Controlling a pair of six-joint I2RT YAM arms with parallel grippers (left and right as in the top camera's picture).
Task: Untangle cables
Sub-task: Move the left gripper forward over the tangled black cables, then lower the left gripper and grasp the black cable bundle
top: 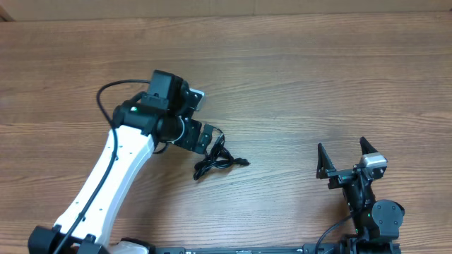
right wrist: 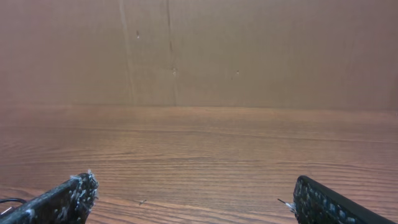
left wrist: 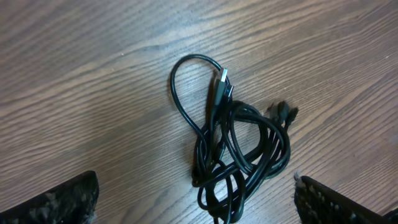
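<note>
The cables [top: 215, 161] are thin black cords knotted in a small bundle on the wooden table, just right of my left arm. In the left wrist view the bundle [left wrist: 244, 149] lies below and between my fingers, with one loose loop, a USB plug [left wrist: 222, 78] and a small plug [left wrist: 283, 112] sticking out. My left gripper [left wrist: 193, 182] is open just above the bundle's near end and holds nothing; from overhead it [top: 210, 141] sits at the bundle's upper left. My right gripper [top: 342, 147] is open and empty, far right of the cables; its wrist view [right wrist: 194, 186] shows bare table and the brown wall behind it.
The wooden table [top: 318, 77] extends all round. A brown cardboard wall [right wrist: 199, 50] stands at its far edge. My left arm's own thick black wire [top: 106, 99] loops out beside the wrist.
</note>
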